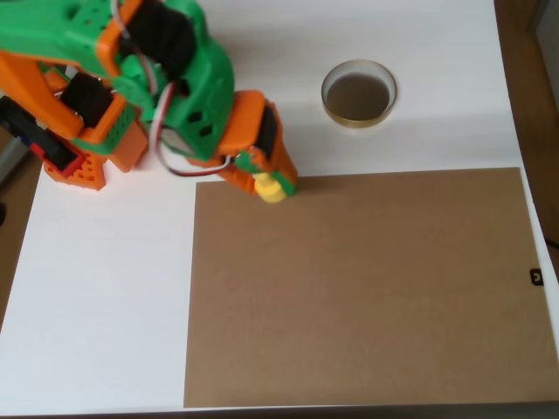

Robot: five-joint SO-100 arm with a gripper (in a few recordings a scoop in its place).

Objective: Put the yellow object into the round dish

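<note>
Overhead view: your arm enters from upper left, green and orange segments, orange base at left edge. Upper links fold back over base, then forearm reaches right and down in picture. White and red cables loop under green wrist section. End effector [269,184] points down-right, 2 orange fingers [284,171] set close together, clamped on yellow object [271,188] at their tips. Green piece sits just above grasp. Wrist tilted downward toward table.
</note>
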